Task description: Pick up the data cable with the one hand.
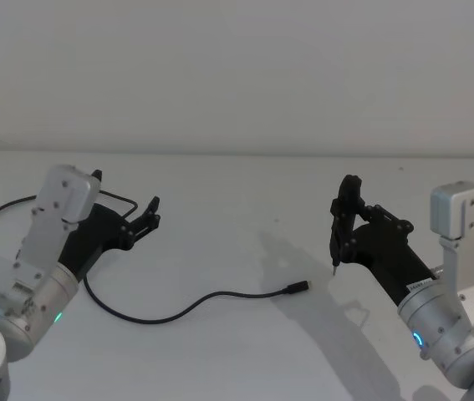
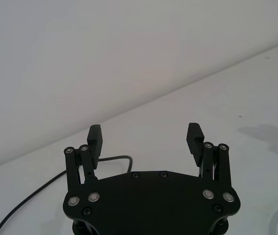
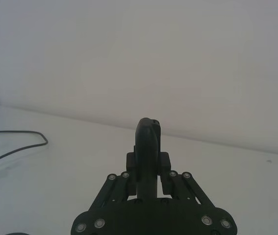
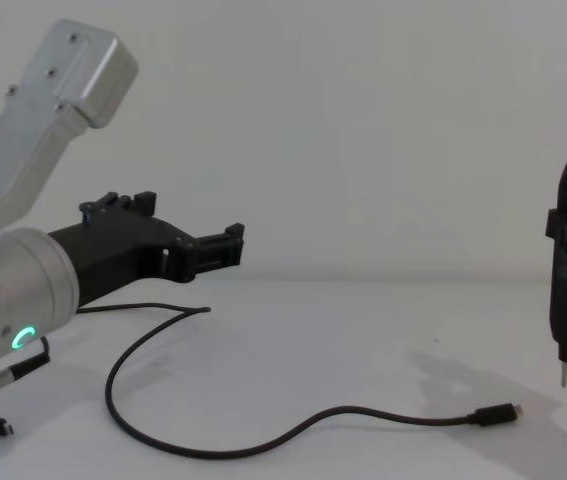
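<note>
A black, angular, two-finger plastic left gripper [image 1: 125, 189], on a thick silver arm with a glowing green ring, hangs over the far left loop of the data cable. Its jaws are spread wide and empty, apparently ready to descend on the cord. The long, thin, black flexible data cable [image 1: 249, 292] lies loose on the white tabletop [image 1: 220, 368] and curves right to its small metal-tipped plug [image 1: 297, 288]. Right of the plug, the right gripper [image 1: 347, 219] is clamped on a slim upright black tool [image 1: 337, 251], tip down and clear of the cable, seemingly kept aside.
</note>
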Controlling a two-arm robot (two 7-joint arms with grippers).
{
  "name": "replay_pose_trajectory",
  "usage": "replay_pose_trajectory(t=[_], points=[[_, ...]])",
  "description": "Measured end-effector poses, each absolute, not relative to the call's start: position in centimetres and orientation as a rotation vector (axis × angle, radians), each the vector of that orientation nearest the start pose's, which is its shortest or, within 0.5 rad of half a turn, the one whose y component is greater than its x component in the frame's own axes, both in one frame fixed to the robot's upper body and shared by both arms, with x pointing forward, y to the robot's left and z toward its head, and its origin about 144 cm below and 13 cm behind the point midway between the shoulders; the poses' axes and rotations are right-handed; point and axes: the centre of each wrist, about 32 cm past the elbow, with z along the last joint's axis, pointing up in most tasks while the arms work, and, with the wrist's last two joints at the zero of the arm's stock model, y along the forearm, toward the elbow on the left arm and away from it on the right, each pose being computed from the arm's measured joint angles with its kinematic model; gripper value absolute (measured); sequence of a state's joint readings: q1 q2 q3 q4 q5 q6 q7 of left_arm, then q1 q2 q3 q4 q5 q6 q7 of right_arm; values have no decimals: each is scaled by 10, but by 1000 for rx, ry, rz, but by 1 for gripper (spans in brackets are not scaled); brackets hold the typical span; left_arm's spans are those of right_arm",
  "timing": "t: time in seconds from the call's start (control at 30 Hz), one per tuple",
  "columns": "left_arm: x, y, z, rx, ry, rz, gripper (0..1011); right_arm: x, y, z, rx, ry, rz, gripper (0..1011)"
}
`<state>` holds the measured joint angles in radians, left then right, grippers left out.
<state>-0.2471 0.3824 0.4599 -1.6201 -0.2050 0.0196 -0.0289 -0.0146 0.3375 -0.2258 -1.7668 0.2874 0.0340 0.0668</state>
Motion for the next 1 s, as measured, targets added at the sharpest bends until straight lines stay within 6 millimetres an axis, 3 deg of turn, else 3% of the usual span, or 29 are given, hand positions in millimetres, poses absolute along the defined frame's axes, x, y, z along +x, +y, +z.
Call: replay_pose_trajectory(t=[1.0], points=[[492, 198, 1205, 61, -268, 1124, 1001, 443, -237, 1189, 26, -75, -1229, 275]])
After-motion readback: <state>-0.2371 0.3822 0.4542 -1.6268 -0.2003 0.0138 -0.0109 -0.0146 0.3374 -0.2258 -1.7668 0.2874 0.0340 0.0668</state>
